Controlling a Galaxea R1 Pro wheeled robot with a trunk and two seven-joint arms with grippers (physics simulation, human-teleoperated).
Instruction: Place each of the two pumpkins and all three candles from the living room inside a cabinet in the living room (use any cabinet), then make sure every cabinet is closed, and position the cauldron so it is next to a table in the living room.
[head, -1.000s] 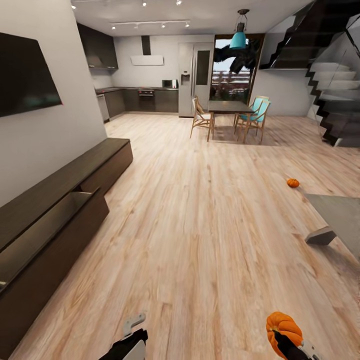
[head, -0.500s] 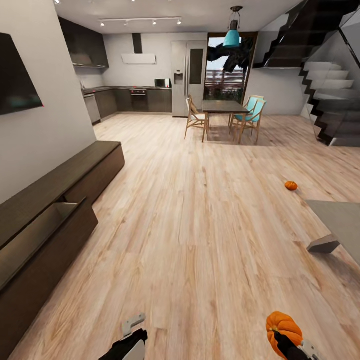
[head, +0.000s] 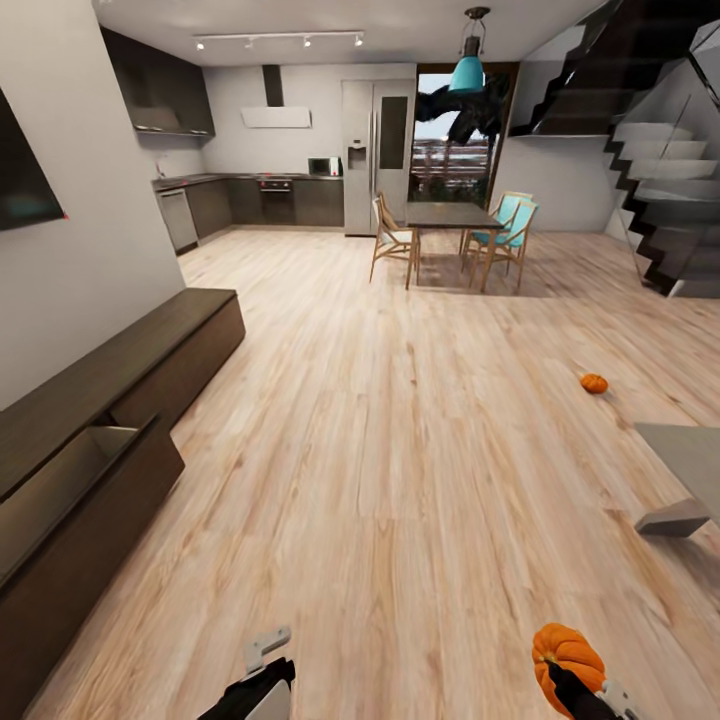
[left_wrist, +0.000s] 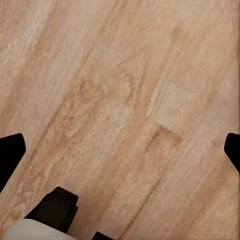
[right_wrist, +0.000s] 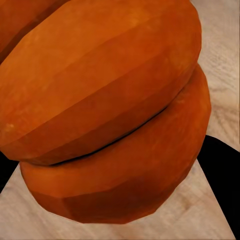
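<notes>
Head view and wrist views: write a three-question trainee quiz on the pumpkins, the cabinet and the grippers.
1. True or false: the right gripper grips a pumpkin.
2. Where is the other pumpkin? A) in the open drawer B) on the wooden floor C) on the dining table
3. Fill in: the cabinet has one drawer standing ____.

Key: 1 true; 2 B, beyond the coffee table; 3 open. The left gripper is open over bare floor.
</notes>
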